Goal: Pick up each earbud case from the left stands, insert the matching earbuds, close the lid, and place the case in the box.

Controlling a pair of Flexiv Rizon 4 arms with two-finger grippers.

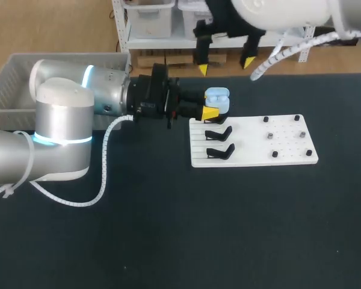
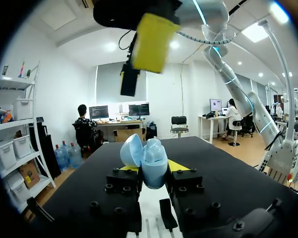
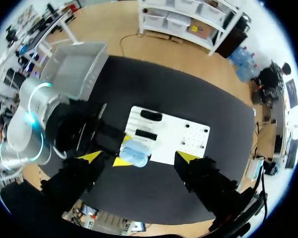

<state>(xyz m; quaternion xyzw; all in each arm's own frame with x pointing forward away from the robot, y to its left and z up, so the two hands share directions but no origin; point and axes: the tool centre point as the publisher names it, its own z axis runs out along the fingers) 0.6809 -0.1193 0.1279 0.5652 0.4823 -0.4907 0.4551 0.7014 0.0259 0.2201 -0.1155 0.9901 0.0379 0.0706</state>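
A light blue earbud case [image 1: 217,99] with its lid up is held just over the far left corner of the white board [image 1: 253,158]. My left gripper [image 1: 209,109] is shut on it from both sides; in the left wrist view the case [image 2: 150,161] stands between the yellow fingertips [image 2: 177,165]. High above the case my right gripper [image 1: 225,65] hangs open and empty, its yellow tips far apart. From the right wrist view the case [image 3: 136,153] lies straight below that gripper [image 3: 139,157]. Two black stands [image 1: 219,133] on the board are bare.
The grey box [image 1: 21,75] sits at the table's far left corner, behind my left arm. Several small dark pieces [image 1: 269,136] stand on the board's right half. The right gripper's yellow fingertip [image 2: 151,34] hangs over the case in the left wrist view.
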